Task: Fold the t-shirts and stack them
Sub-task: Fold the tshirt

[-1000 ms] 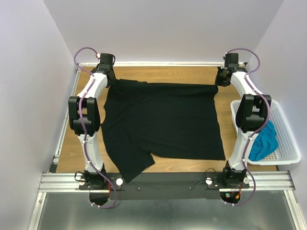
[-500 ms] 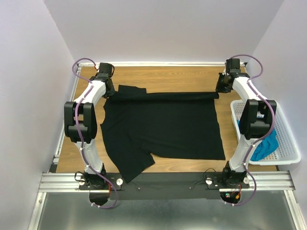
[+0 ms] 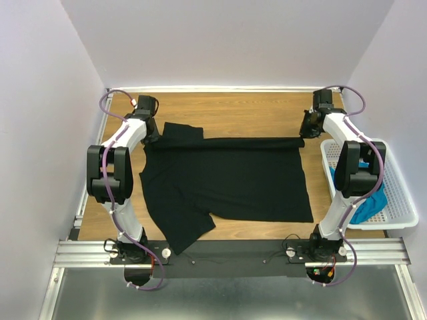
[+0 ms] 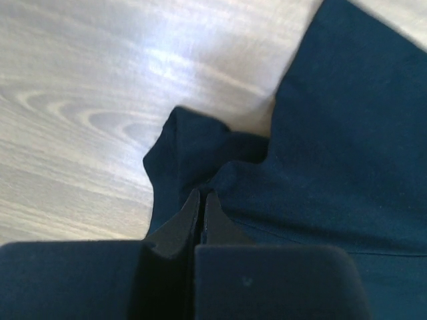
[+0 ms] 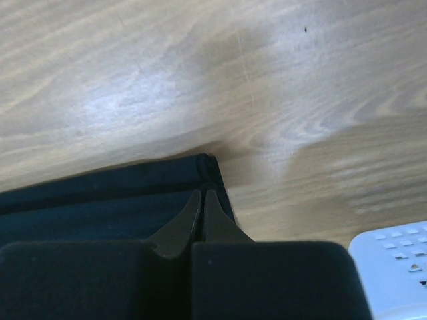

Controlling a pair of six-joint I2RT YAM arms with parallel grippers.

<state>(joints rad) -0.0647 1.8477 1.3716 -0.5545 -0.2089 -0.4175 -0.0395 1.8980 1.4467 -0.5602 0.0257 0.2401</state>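
Note:
The black t-shirt [image 3: 227,180] lies spread on the wooden table, its far edge lifted and rolled over toward me. My left gripper [image 3: 151,135] is shut on the shirt's far left corner by the sleeve; the left wrist view shows the black cloth [image 4: 320,153] bunched at its fingertips [image 4: 202,197]. My right gripper [image 3: 303,133] is shut on the far right corner; the right wrist view shows the folded black edge [image 5: 100,193] at its fingertips [image 5: 202,195]. The teal-blue t-shirt [image 3: 368,201] lies crumpled in the basket.
A white lattice basket [image 3: 400,193] stands at the table's right edge, its corner showing in the right wrist view [image 5: 393,267]. Bare wood [image 3: 227,110] lies beyond the shirt. Lilac walls close in the table on three sides.
Both grippers have drawn the black shirt's far edge toward me, so that edge now sits nearer and folded over. The blue shirt has not moved.

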